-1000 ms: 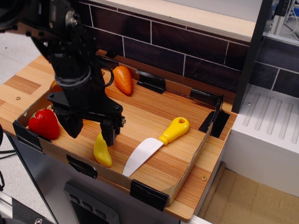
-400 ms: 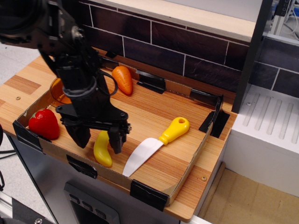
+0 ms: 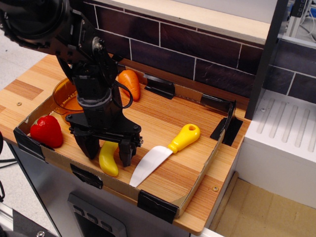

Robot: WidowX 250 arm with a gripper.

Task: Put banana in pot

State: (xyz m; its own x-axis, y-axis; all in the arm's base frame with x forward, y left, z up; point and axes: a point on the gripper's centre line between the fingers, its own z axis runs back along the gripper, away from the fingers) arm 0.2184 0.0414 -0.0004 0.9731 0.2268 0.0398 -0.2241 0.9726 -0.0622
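Gripper (image 3: 108,152): black, two-fingered, pointing down, jaws spread, one finger on each side of the banana. Whether the fingers touch it cannot be told; nothing is clamped.

Banana (image 3: 108,159): yellow, glossy, curved, lying on the tray floor between the fingers, its lower end reaching past the fingertips toward the tray's front wall.

Pot (image 3: 64,97): translucent orange, round, behind the gripper and to its left as the camera sees it, in the tray's far left corner, partly hidden by the arm. Well apart from the banana.

Arm (image 3: 89,74): black, with cabling, rising from the gripper toward the upper left edge of the view.

Pepper (image 3: 47,131): red, glossy, to the left of the gripper in the view, near the tray's left front corner.

Carrot (image 3: 131,84): orange, behind the gripper, close to the tray's rear wall.

Knife (image 3: 165,151): white blade, yellow handle, to the right of the gripper in the view, lying diagonally, blade tip toward the front wall.

Tray (image 3: 197,170): shallow, wood-grain floor, low cardboard-coloured walls with black corner clips; it holds all the items above.
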